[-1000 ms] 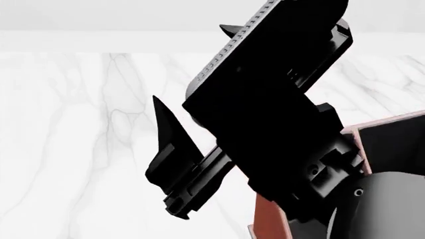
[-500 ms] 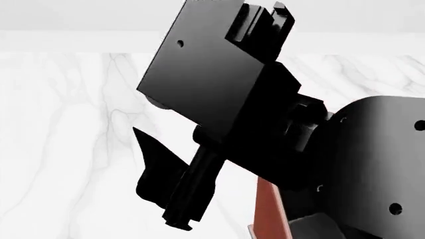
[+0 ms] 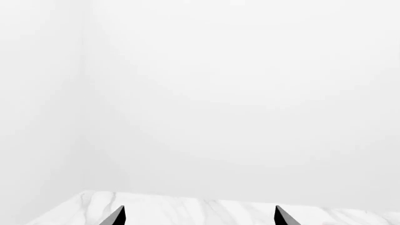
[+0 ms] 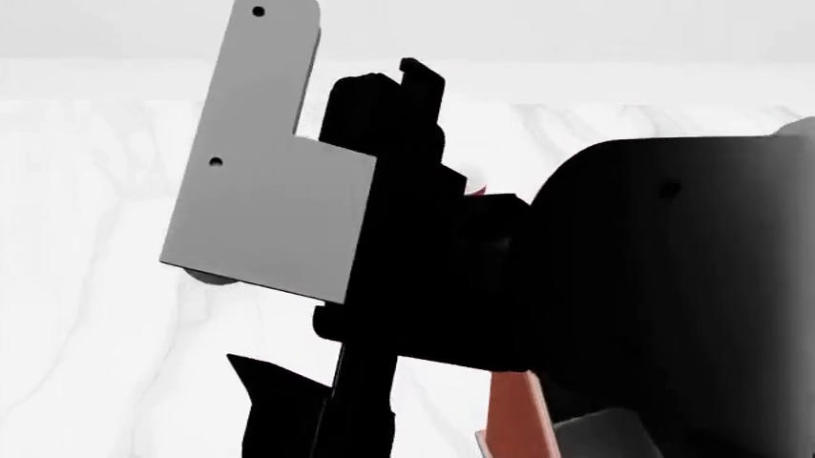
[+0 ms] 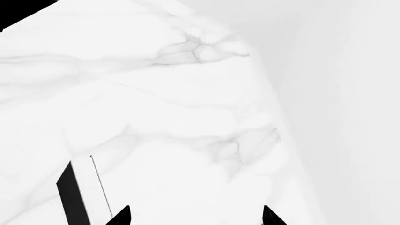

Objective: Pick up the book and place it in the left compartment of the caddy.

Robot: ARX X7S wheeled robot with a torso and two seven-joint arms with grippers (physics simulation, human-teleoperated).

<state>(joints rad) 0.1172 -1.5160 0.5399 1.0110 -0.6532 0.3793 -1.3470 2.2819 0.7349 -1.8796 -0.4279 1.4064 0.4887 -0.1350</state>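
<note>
While not yet holding anything: right gripper [image 5: 195, 216] wide, near book [image 5: 70, 197] on desk [image 5: 156, 117], likely lining up; left gripper [image 3: 198, 218] wide, idle.

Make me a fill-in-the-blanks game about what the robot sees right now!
1. The left gripper is open and holds ___.
2. The book has a ___ cover.
3. In the head view, the caddy looks reddish-___.
Missing words: nothing; black; brown.
</note>
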